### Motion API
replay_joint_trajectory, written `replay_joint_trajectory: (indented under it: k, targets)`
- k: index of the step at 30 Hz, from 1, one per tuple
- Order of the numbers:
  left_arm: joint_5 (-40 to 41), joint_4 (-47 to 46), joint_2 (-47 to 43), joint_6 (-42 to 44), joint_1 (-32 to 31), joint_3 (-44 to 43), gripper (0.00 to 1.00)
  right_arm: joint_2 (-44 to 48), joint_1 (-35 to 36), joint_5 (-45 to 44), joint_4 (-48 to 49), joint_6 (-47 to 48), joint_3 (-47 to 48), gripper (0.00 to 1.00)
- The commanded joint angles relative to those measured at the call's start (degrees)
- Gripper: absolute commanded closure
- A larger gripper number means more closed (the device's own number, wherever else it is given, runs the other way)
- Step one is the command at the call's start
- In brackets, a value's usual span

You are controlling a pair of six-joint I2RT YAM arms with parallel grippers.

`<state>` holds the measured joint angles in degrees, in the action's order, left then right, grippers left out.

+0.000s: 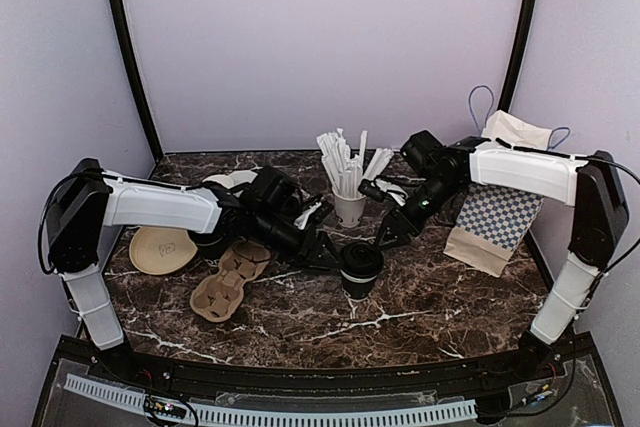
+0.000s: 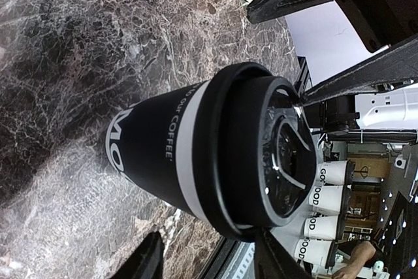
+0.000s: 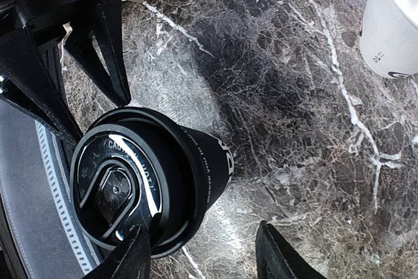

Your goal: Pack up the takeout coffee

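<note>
The takeout coffee [image 1: 360, 268], a black paper cup with a black lid, stands upright on the marble table near the middle. My left gripper [image 1: 335, 256] is open just left of it. In the left wrist view the coffee [image 2: 215, 155] stands just past the open left gripper [image 2: 210, 261], its lid rim at one finger [image 2: 274, 259]. My right gripper [image 1: 388, 236] is open, above and right of the cup. In the right wrist view the coffee [image 3: 153, 178] is by the left finger [image 3: 130, 256] of the open right gripper [image 3: 204, 256].
A white straw cup [image 1: 350, 208] full of wrapped straws stands behind the coffee and also shows in the right wrist view [image 3: 392, 24]. A checkered paper bag [image 1: 495, 219] stands at the right. A cardboard cup carrier [image 1: 228, 282] and a tan plate [image 1: 162, 249] lie at the left.
</note>
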<state>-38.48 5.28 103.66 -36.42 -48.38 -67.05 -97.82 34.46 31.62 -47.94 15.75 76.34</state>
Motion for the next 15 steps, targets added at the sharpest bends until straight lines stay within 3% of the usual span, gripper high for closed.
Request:
replay_joint_trajectory:
  k: [1,7,15]
  targets:
    - [0.7,5.7,0.6,0.5,-0.2,-1.2,0.53,-1.1,-0.2,1.9,0.7,0.6,-1.2,0.46]
    - [3.7,12.2,2.9,3.3,-0.2,-0.9,0.58,-2.1,-0.2,2.4,0.7,0.9,-2.5,0.46]
    - [6.0,13.8,6.0,5.0,-0.2,-1.2,0.62,-1.9,-0.2,0.9,1.7,0.4,-4.0,0.47]
